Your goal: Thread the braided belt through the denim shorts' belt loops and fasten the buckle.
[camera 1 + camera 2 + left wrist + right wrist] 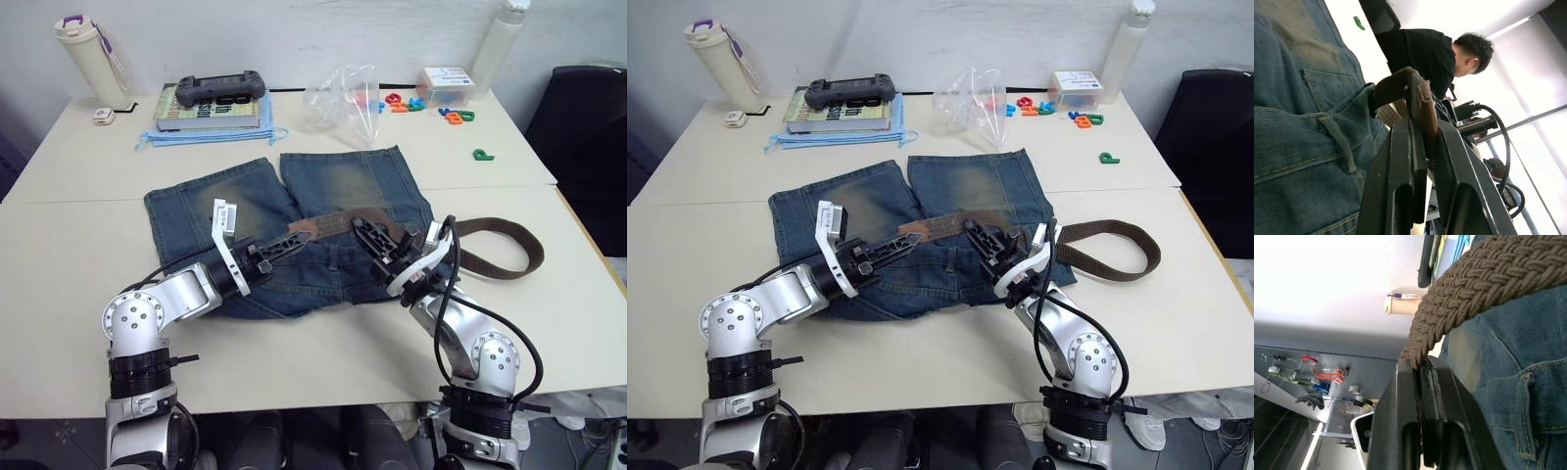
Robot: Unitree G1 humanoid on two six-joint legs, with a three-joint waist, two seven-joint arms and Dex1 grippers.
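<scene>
Braided dark brown belt with tan leather ends (338, 224) lies across the waistband of your faded blue denim shorts (245, 206), centre of the frame, on the cream worktop (78, 235). From the middle of the shorts it runs to the right, then loops out onto the bare worktop right of them, curving back at the far end (509, 257).

Your left gripper (294, 238) sits at frame centre, fingers pressed together on the belt's tan leather end (1422, 105); the left wrist view shows that end clamped between the two black fingers, bent over just above a shorts pocket. Your right gripper (372, 238) is just right of it, pinching the woven strap (1449, 308); the right wrist view shows braid squeezed between the closed fingers. The two grippers are near each other, tips pointing toward the upper part of the frame.

One narrow denim belt loop (1337, 142) shows on the waistband beside the left gripper; the strap isn't through that one. Can't make out the buckle.

Upper left of the frame: a black game controller (220, 90) on a book (211, 113). A person in black (1425, 54) shows in the left wrist view.
</scene>
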